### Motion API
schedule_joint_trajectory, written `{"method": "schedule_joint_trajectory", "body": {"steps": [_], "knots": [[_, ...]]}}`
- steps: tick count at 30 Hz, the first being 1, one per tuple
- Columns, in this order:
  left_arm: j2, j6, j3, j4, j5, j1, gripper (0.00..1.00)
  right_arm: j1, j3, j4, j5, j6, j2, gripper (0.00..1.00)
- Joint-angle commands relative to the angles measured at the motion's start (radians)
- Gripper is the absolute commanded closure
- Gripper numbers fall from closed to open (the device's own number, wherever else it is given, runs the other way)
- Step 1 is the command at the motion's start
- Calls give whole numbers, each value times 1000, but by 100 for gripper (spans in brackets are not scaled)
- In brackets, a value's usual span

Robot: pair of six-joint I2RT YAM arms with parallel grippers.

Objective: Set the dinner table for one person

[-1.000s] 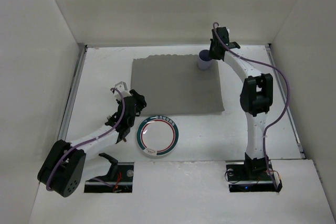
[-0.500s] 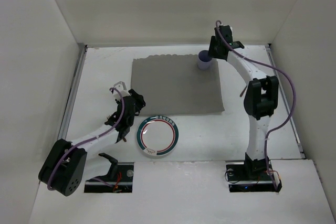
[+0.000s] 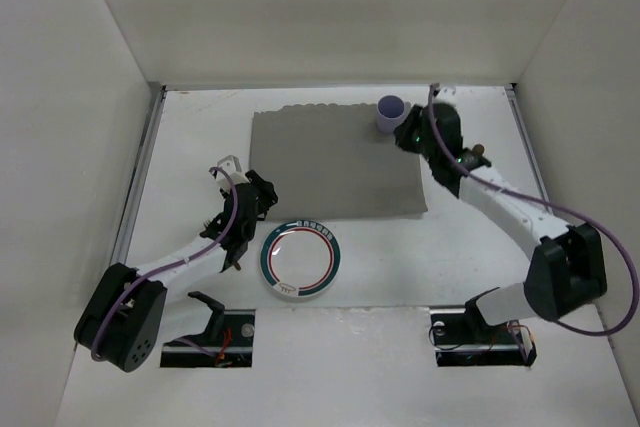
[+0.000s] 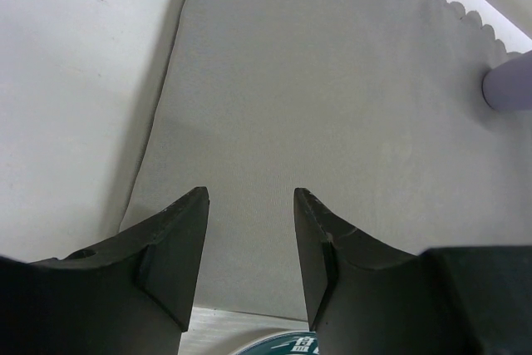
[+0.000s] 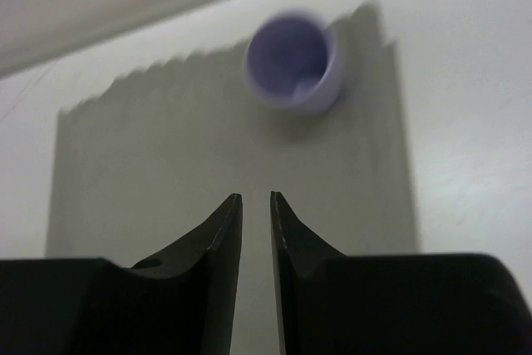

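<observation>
The white dinner table [image 3: 200, 137] carries a grey cloth mat [image 3: 335, 162]. A purple cup [image 3: 390, 114] stands upright on the mat's far right corner. A white plate with a green and red rim [image 3: 300, 261] lies on the table just in front of the mat. My left gripper [image 3: 255, 197] is open and empty, above the mat's near left corner [image 4: 332, 106], with the plate's rim [image 4: 283, 345] below it. My right gripper [image 3: 408, 135] hovers just near of the cup [image 5: 293, 61]. Its jaws stand a narrow gap apart and hold nothing [image 5: 255, 199].
White walls enclose the table on the left, far and right sides. The two arm bases sit at the near edge [image 3: 210, 332] [image 3: 480, 332]. The right arm stretches over the table right of the mat.
My right gripper has pulled back from the cup toward the near side, and the arm has folded down to the right. The cup stays on the mat. The left arm has not moved.
</observation>
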State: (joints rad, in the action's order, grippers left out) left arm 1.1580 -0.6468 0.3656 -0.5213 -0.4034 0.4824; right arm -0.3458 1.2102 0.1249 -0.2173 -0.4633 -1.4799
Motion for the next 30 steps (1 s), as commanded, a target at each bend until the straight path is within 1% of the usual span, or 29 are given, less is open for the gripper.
{"method": "schedule_joint_trajectory", "body": {"steps": [1,3,5,6,9,10,13,17,18,22,25,27,30], "knots": [[-11,9,9,-43,-9,-5,57,-127,-258,-316,132,-113,105,81],[-6,12,7,-52,-15,-5,56,-198,-357,-334,199,-133,144,82],[6,12,9,-59,-6,-8,57,-264,-428,-326,232,-140,158,79],[9,12,10,-59,-5,-3,57,-305,-473,-332,245,-147,164,75],[8,13,12,-60,-12,3,57,-431,-570,-327,242,-147,158,53],[9,13,12,-62,-12,2,57,-463,-596,-338,234,-156,152,48],[5,9,6,-63,-3,-6,57,-525,-639,-386,242,-196,116,44],[15,7,7,-77,-9,2,56,-546,-650,-467,265,-245,44,44],[22,4,9,-75,-5,2,56,-546,-650,-485,274,-259,23,44],[6,12,4,-78,-14,11,56,-546,-667,-560,309,-293,-51,59],[2,6,1,-71,-6,0,56,-537,-684,-617,338,-334,-80,72],[-6,9,-2,-71,-9,3,56,-528,-696,-659,366,-347,-91,84],[-9,10,-4,-75,-12,-5,56,-499,-718,-674,398,-389,-63,91]]}}
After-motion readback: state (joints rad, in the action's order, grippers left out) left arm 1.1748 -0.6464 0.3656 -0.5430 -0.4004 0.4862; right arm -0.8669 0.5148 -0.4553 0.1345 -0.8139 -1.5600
